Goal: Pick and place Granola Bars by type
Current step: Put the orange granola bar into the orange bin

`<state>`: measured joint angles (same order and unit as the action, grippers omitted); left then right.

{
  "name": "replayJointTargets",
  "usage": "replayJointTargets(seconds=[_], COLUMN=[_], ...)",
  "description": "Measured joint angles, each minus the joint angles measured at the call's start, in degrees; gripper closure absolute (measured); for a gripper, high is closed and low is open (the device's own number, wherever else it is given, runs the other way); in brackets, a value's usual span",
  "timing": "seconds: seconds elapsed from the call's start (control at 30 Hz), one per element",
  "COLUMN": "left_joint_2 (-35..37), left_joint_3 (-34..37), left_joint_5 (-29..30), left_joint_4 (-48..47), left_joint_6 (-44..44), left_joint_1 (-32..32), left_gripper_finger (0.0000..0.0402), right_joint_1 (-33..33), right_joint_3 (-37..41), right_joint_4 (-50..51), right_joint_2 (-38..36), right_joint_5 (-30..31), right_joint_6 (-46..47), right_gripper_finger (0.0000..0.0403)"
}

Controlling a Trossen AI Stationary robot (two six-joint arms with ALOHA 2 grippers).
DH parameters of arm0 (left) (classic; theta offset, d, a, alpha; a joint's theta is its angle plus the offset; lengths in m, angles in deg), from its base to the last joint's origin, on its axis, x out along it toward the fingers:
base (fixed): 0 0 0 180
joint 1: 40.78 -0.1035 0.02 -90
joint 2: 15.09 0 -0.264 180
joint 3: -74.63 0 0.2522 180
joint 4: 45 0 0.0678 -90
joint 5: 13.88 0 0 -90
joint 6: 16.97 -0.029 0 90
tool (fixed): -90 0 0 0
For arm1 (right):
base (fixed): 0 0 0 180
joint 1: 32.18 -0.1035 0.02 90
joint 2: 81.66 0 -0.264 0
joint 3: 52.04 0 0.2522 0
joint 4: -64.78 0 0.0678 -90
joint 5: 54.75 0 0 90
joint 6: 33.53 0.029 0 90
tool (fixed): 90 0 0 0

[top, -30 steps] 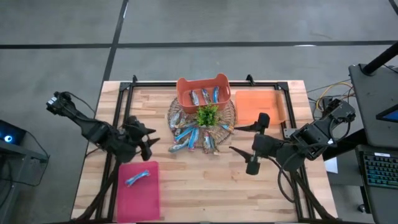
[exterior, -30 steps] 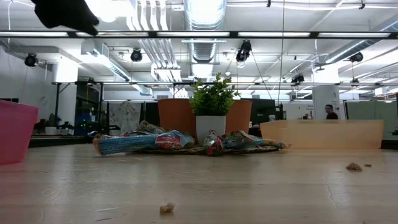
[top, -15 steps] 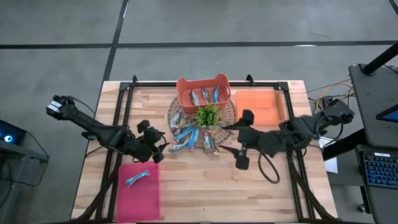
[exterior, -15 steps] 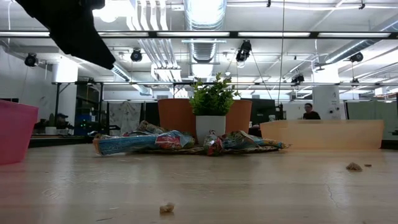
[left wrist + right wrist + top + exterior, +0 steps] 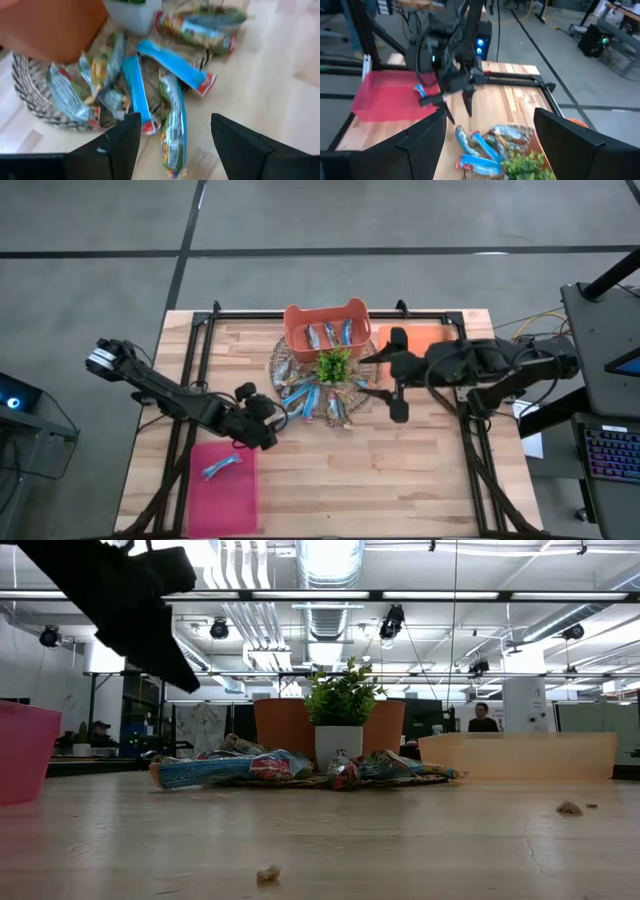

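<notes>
The Granola Bars (image 5: 312, 402), blue and brownish-tan, lie heaped on a round wicker mat (image 5: 285, 350) around a small green plant (image 5: 333, 365). A few more bars lie in the orange bin (image 5: 327, 315) behind it, and one blue bar (image 5: 220, 467) lies in the pink bin (image 5: 235, 505). My left gripper (image 5: 268, 418) hangs open just left of the heap, slanting down; in its wrist view a blue bar (image 5: 175, 117) lies ahead between the open fingers (image 5: 172, 150). My right gripper (image 5: 388, 377) stands open, high up, right of the plant.
An orange flat tray (image 5: 425, 348) lies at the far right under my right arm. A black frame rail (image 5: 205, 345) runs round the table's edges. Small crumbs (image 5: 268, 874) lie on the bare wood near the front edge. People show in the room beyond the table.
My left gripper has come down and toward the table's right, from beside the frame rail to the left edge of the heap of bars. My right gripper has swung toward the table's far edge and a little left, ending beside the plant. No bar has moved.
</notes>
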<state>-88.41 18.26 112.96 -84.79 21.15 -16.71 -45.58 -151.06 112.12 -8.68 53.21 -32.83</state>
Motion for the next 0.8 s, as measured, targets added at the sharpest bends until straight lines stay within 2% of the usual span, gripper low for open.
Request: replayJointTargets(seconds=[0.23, 0.4, 0.6, 0.8], left_joint_2=[-6.1, -10.0, -13.6, -15.3], left_joint_3=[0.0, 0.0, 0.1, 0.2], left_joint_5=[-4.7, -5.9, -9.2, -9.6], left_joint_4=[1.9, 1.6, 1.7, 2.9], left_joint_6=[2.2, 5.0, 5.9, 6.0], left_joint_1=[-1.5, -3.1, -4.3, -5.0], left_gripper_finger=[0.0179, 0.0179, 0.0179, 0.0179], right_joint_1=[5.3, 7.0, 7.1, 7.1], right_joint_3=[3.6, 4.8, 5.5, 5.5], right_joint_4=[-1.3, -1.6, -1.9, -2.5], right_joint_2=[-1.7, -1.7, -1.7, -1.7], right_joint_5=[-7.7, -11.5, -12.2, -12.2], right_joint_6=[-1.1, -1.5, -2.6, -3.8], right_gripper_finger=[0.0117, 0.0115, 0.0121, 0.0120])
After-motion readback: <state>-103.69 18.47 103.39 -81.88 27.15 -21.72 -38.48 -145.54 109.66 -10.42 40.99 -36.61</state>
